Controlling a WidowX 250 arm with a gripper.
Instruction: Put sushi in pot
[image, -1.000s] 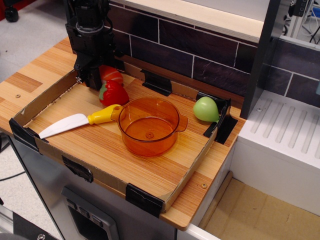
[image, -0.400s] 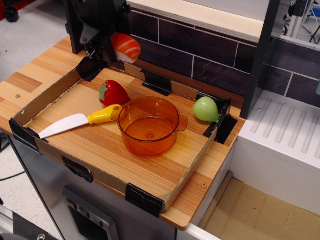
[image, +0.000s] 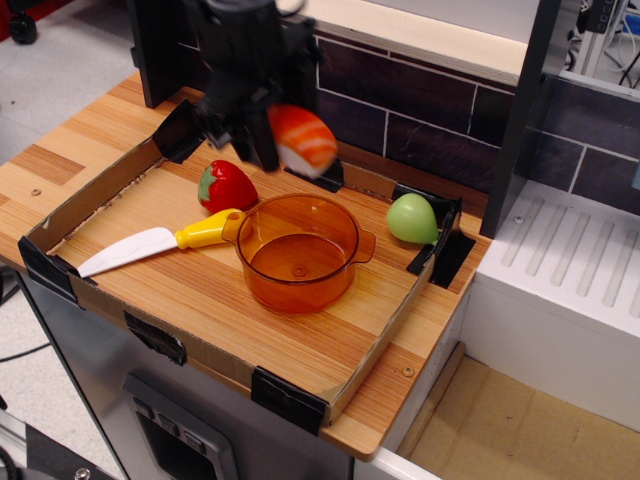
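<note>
One glossy striped sushi (image: 303, 138) in black gripper (image: 272, 135), above translucent round pot (image: 298, 251)

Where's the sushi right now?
The orange-red striped toy sushi is held in the air by the black gripper, just above the back rim of the transparent orange plastic pot, right of the red strawberry toy.

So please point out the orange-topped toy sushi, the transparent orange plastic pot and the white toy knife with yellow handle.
orange-topped toy sushi (image: 303, 139), table view, striped top
transparent orange plastic pot (image: 258, 222), table view, left rim
white toy knife with yellow handle (image: 125, 250), table view, blade
</note>
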